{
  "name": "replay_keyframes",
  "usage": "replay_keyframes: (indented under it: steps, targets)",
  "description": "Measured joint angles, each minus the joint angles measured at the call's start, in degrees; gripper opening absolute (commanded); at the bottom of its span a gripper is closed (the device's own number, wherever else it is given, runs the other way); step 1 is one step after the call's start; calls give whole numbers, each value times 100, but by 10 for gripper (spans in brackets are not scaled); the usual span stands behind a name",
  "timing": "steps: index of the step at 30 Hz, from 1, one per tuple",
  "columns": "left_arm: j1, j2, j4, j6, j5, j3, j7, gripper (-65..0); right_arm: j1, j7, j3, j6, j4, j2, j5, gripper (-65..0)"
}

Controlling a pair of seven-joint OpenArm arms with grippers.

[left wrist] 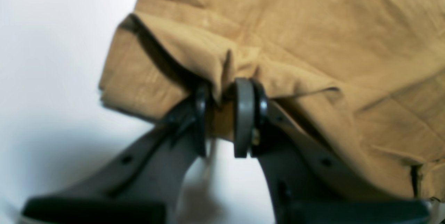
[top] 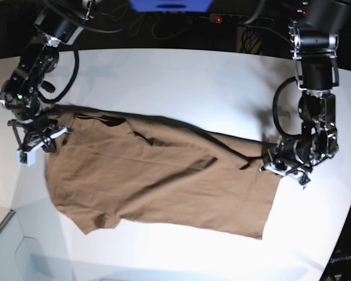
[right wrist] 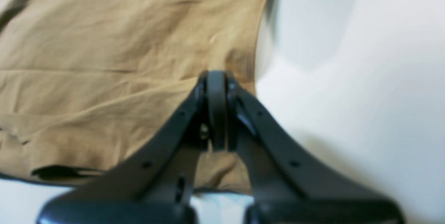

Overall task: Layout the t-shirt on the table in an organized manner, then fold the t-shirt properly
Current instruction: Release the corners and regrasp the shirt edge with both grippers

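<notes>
T-shirt (top: 158,175) lies spread on the tabletop (top: 181,82), wrinkled. Right gripper (right wrist: 216,109) jaws clenched on its edge. Left gripper (left wrist: 222,116) jaws parted a bit, w/ cloth between; a fold may snag there and drag the layout.

One plain brown cloth t-shirt (top: 158,175) lies on one glossy white table (top: 181,76). Two black robot arms stand over it, each with one claw.

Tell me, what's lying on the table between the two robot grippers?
Only the brown t-shirt, spread across the table from the right gripper to the left gripper, as the base view shows.
</notes>
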Motion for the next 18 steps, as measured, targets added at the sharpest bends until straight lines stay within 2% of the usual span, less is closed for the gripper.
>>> replay_keyframes:
  steps: [6, 13, 18]
  targets:
    - [-170, -13, 0, 0, -7, -4, 4, -538, -13, 0, 11, 0, 0, 15, 0, -650]
    - [-326, -11, -26, 2, 0, -321, -22, -538, -173, -2, 7, 0, 0, 15, 13, -650]
    - [-415, 39, -81, 2, -9, -284, -372, -537, -238, 0, 7, 0, 0, 11, 17, -650]
